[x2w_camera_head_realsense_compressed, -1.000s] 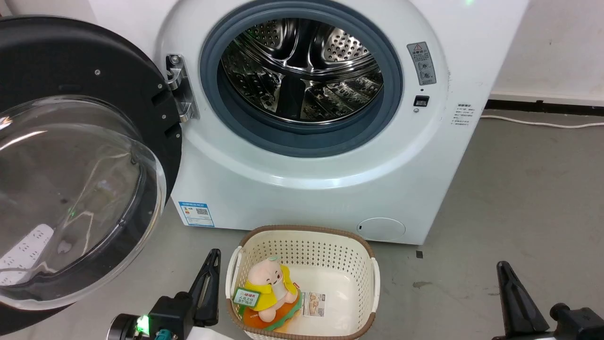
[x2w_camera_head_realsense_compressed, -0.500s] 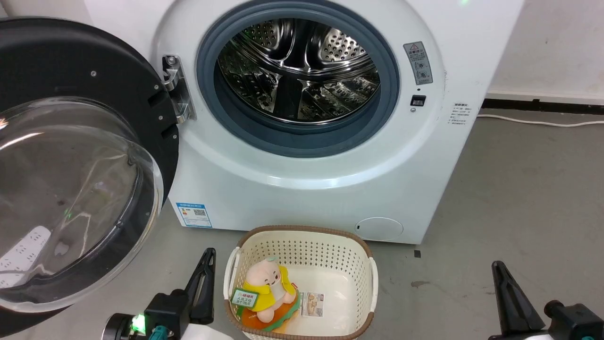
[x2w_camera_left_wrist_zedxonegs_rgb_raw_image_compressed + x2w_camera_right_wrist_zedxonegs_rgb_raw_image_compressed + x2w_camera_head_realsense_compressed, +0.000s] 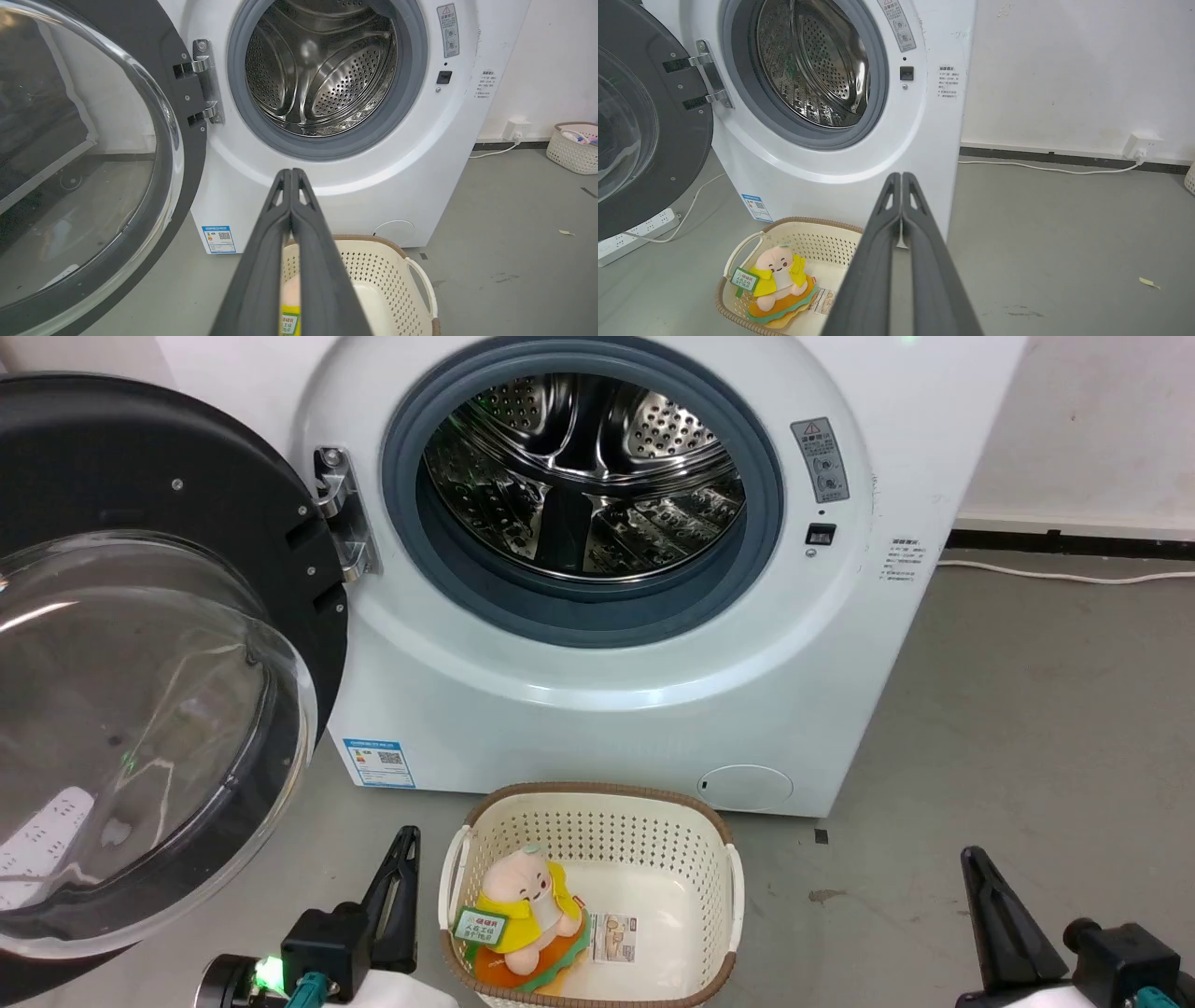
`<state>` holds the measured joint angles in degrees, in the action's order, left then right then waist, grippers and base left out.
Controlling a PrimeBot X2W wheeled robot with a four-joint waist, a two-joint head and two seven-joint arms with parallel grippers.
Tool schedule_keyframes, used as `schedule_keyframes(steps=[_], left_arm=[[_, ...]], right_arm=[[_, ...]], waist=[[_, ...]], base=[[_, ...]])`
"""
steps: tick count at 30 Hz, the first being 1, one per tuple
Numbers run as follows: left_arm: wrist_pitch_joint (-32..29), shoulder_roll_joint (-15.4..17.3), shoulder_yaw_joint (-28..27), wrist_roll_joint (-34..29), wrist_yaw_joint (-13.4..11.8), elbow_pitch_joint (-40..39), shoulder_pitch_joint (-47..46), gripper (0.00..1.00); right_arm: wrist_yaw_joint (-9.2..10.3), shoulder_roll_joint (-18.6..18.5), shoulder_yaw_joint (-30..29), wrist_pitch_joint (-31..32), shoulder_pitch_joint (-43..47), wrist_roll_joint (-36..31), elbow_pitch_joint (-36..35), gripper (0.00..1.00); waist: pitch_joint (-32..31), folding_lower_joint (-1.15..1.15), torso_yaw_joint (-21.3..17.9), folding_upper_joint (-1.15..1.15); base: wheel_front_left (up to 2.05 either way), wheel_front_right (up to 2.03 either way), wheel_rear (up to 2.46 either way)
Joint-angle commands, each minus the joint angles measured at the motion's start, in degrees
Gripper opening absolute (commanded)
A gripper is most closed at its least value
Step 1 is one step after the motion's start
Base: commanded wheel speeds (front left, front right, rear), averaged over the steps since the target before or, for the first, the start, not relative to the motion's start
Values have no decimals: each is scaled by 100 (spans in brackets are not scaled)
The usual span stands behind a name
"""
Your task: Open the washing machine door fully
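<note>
The washing machine door stands swung wide at the left of the white washing machine. The print on its blue QR-code label is unreadable. The left gripper and right gripper are clenched, empty, flanking a cream basket.

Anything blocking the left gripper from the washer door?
Nothing visible. Bare grey floor lies between the shut left gripper and the round glossy black glass-bowled door, swung open. The cream perforated basket sits on the gripper's other side.

The head view has swung slightly toward 3 o'clock; the washing machine now sits nearer 9 o'clock.
</note>
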<state>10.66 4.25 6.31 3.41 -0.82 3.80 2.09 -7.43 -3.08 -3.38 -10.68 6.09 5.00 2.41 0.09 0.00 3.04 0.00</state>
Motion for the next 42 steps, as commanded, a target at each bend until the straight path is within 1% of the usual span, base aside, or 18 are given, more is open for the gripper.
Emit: schedule_keyframes(steps=[1,42], left_arm=[[-29,-33,-39,-47,24,-41,-58,0],[-520,-82,-320,-187,51,-201,-129,0]], right_arm=[[-2,6,13,28,-108,-45,-44,0],[-4,13,167,521,-346,-261,-137,0]], waist=[[0,0,-5,0],[-5,0,-147,0]], base=[[0,0,0],[0,0,0]])
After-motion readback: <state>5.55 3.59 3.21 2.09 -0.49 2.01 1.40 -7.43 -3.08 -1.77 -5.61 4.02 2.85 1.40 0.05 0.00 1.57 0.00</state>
